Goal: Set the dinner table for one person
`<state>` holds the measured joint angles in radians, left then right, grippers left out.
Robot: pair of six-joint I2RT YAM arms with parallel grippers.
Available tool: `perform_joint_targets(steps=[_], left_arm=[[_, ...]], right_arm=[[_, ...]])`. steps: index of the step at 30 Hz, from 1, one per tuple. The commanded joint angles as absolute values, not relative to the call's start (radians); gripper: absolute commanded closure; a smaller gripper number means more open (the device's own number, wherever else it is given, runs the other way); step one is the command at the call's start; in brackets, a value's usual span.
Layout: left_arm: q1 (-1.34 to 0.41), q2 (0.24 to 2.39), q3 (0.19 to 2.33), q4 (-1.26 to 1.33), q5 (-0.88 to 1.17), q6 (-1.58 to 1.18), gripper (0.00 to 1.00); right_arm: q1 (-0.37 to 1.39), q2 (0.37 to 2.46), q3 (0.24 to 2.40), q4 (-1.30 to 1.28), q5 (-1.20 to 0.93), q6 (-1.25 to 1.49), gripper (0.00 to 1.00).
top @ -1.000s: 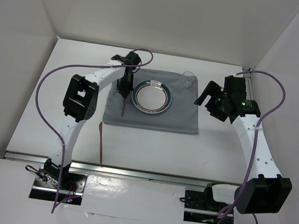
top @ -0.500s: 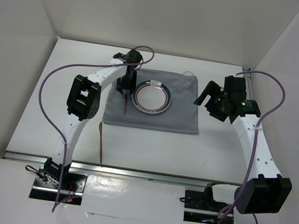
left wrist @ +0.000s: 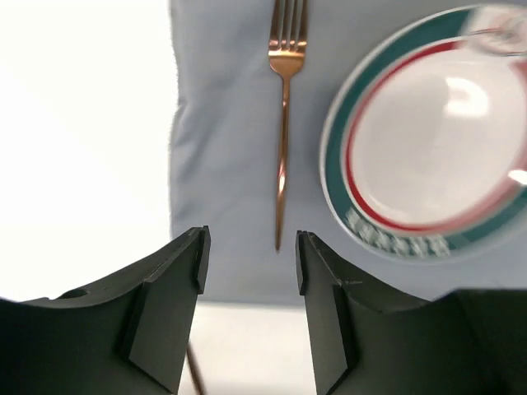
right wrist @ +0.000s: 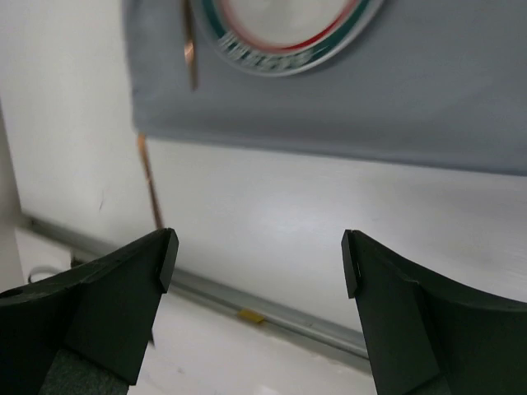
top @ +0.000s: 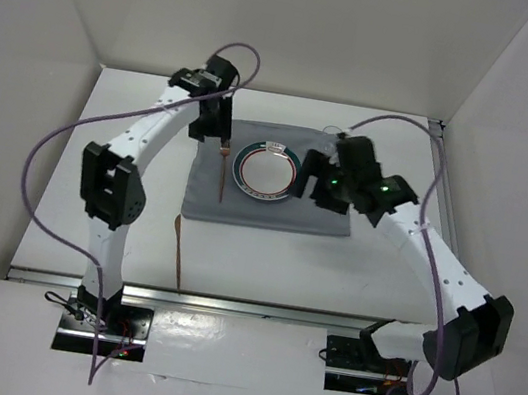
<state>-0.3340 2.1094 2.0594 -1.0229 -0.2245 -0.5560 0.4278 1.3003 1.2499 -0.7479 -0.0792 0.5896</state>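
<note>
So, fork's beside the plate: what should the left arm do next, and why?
Probably lift the left gripper clear, so the right arm can reach the copper utensil on the bare table by the grey cloth's near-left corner. The fork lies free on the cloth left of the plate, the gripper is open and empty, and that utensil is unplaced.

My left arm (top: 149, 128) and right arm (top: 431, 261) are made of slim white links with small dark dots, joined by blocky black housings (top: 108, 192). A purple cable (top: 30, 174) loops loosely along each arm. Small green lights (top: 336, 181) glow on my right wrist. My jaws are matte black and angular.
</note>
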Motion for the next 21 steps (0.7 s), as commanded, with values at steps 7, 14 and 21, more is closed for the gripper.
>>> perform_joint_targets(steps=[7, 14, 21], left_arm=[[-0.056, 1.686, 1.982, -1.193, -0.268, -0.614, 0.27], [0.143, 1.485, 1.915, -1.203, -0.120, -0.581, 0.27], [0.161, 1.381, 1.849, -1.180, -0.115, -0.606, 0.27]], right_arm=[[1.042, 1.702, 1.427, -0.589, 0.104, 0.736, 0.06], [1.184, 2.037, 1.729, -0.623, 0.179, 0.723, 0.26], [1.216, 2.241, 1.914, -0.667, 0.198, 0.723, 0.43]])
